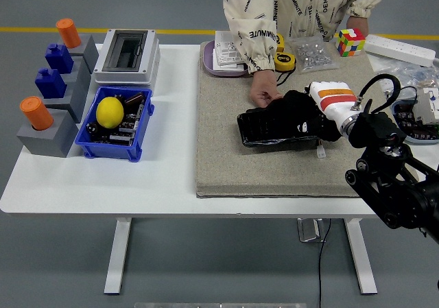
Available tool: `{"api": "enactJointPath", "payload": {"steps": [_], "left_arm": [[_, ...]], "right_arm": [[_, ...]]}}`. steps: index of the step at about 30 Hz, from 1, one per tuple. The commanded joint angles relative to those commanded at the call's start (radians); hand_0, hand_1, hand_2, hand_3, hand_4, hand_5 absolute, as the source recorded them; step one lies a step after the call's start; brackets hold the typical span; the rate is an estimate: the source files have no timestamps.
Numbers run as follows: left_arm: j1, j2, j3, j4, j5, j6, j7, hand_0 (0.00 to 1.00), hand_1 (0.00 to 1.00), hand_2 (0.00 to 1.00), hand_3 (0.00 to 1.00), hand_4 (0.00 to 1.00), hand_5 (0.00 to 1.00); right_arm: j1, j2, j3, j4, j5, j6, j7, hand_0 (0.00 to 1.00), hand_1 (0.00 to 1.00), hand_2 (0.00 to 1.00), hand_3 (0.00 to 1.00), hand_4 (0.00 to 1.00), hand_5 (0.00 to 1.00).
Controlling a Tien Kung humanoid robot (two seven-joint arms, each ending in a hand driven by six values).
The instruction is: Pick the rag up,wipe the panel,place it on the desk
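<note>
Head view, one right robot hand clamped on one rag, pressing one panel, one person's hand alongside

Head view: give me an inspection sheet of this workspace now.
Surface: white table with a beige mat on its right half.
Job's things: black panel on the mat; rag on its right part.
Clutter: blue bin with a lemon, grey blocks, tape measure, cube.
Hands: right hand on the rag over the panel; left not seen.
Person: hand at the panel's far edge.
Cables: one hanging under the table.
Surroundings: grey floor, yellow line.
</note>
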Motion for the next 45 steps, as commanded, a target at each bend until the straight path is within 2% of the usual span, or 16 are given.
{"api": "enactJointPath", "payload": {"steps": [5, 15, 20, 28, 31, 45], "left_arm": [[0.004, 0.001, 0.0, 0.0, 0.002, 0.0, 0.002, 0.65, 0.696, 0.742, 0.566, 0.598, 0.474], [0.005, 0.007, 0.011, 0.0, 0.002, -0.001, 0.0, 0.65, 0.696, 0.742, 0.566, 0.598, 0.474], [0.01, 0.008, 0.008, 0.0, 0.006, -0.001, 0.003, 0.65, 0.696, 0.742, 0.566, 0.598, 0.474], [0.007, 0.009, 0.011, 0.0, 0.004, -0.001, 0.001, 0.65, 0.696, 0.742, 0.566, 0.598, 0.474], [0.007, 0.007, 0.006, 0.0, 0.006, -0.001, 0.002, 0.65, 0.696, 0.742, 0.566, 0.598, 0.474], [0.003, 0.003, -0.005, 0.0, 0.005, 0.0, 0.0, 0.65, 0.696, 0.74, 0.565, 0.598, 0.474]], "right_arm": [[0.016, 0.029, -0.031, -0.001, 0.002, 0.001, -0.002, 0.282, 0.391, 0.459, 0.472, 0.998, 0.248], [0.066, 0.117, -0.104, 0.013, 0.006, 0.005, -0.009, 0.283, 0.392, 0.458, 0.471, 0.998, 0.25], [0.083, 0.148, -0.143, 0.022, 0.011, 0.007, -0.01, 0.283, 0.392, 0.458, 0.471, 0.998, 0.25], [0.09, 0.148, -0.17, 0.017, 0.017, 0.009, -0.01, 0.282, 0.394, 0.458, 0.471, 0.998, 0.254], [0.081, 0.136, -0.162, 0.001, 0.016, 0.009, -0.009, 0.282, 0.394, 0.458, 0.471, 0.998, 0.254], [0.057, 0.002, -0.091, -0.051, 0.014, 0.014, -0.002, 0.282, 0.392, 0.458, 0.469, 0.998, 0.252]]}}
